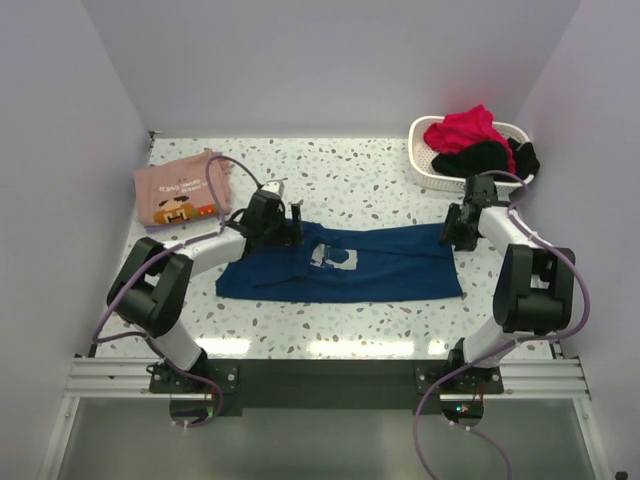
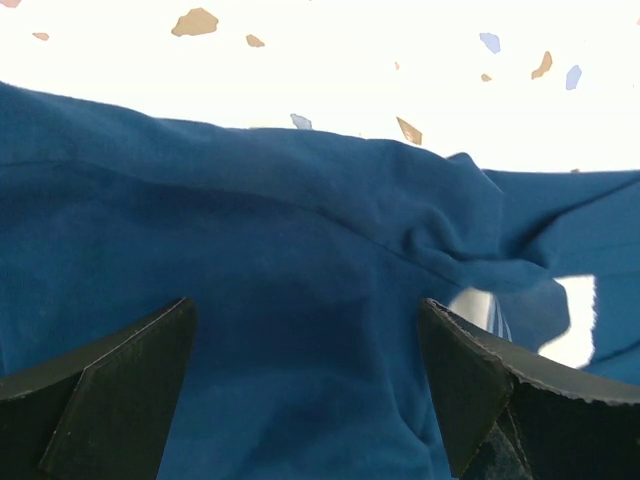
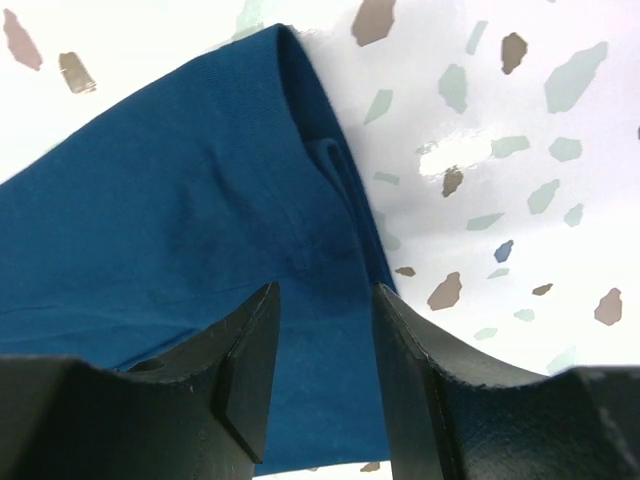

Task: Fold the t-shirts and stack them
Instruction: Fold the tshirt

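Note:
The dark blue t-shirt (image 1: pixel 390 268) lies in a long folded band across the table's middle, its pale print (image 1: pixel 333 257) partly showing. My left gripper (image 1: pixel 285 228) is open just over the shirt's far left edge; in the left wrist view its jaws (image 2: pixel 305 310) stand wide apart above blue cloth (image 2: pixel 250 230). My right gripper (image 1: pixel 458 232) is open over the shirt's far right corner; in the right wrist view it (image 3: pixel 325 290) straddles the folded edge (image 3: pixel 150 220). The salmon-pink t-shirt (image 1: pixel 180 192) lies folded at the far left, print up.
A white basket (image 1: pixel 420 160) with red and black clothes stands at the back right. The speckled tabletop (image 1: pixel 360 170) runs to the walls on three sides. A purple cable loops over the left arm near the pink shirt.

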